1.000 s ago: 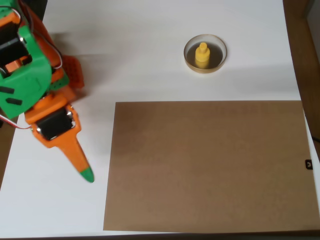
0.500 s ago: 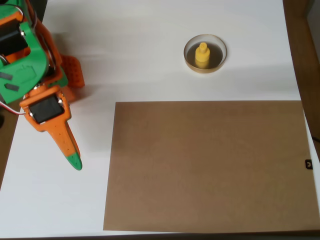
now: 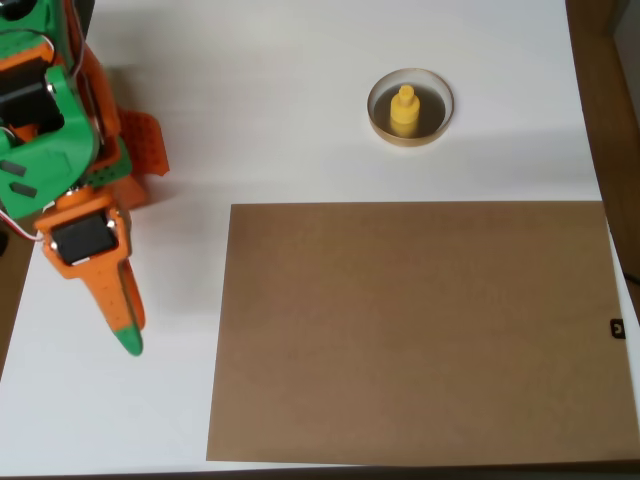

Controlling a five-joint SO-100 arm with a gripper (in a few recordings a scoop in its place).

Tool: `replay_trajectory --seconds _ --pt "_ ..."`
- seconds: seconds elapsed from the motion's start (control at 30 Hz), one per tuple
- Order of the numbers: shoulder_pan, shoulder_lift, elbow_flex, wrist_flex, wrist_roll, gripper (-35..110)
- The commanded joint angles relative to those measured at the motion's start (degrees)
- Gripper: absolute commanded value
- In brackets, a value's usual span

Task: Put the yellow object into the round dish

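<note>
Yellow piece (image 3: 404, 110) sits upright inside the round dish (image 3: 377, 118).
The dish rests near the desk's (image 3: 300, 100) far edge; the gripper (image 3: 128, 335), jaws partly open and empty, hangs by the left edge.

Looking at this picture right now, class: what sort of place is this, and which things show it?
Probably a tabletop robot test bench: a white table with a brown sheet, an orange-and-green arm at the left, and a yellow object standing in a round dish.

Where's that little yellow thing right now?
In the overhead view, the yellow object stands inside the round dish, upper right of centre, above the brown sheet.
</note>
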Motion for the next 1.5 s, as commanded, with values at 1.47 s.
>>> replay_trajectory --seconds 1.47 --pt "3.3 1.1 2.5 0.4 0.4 0"
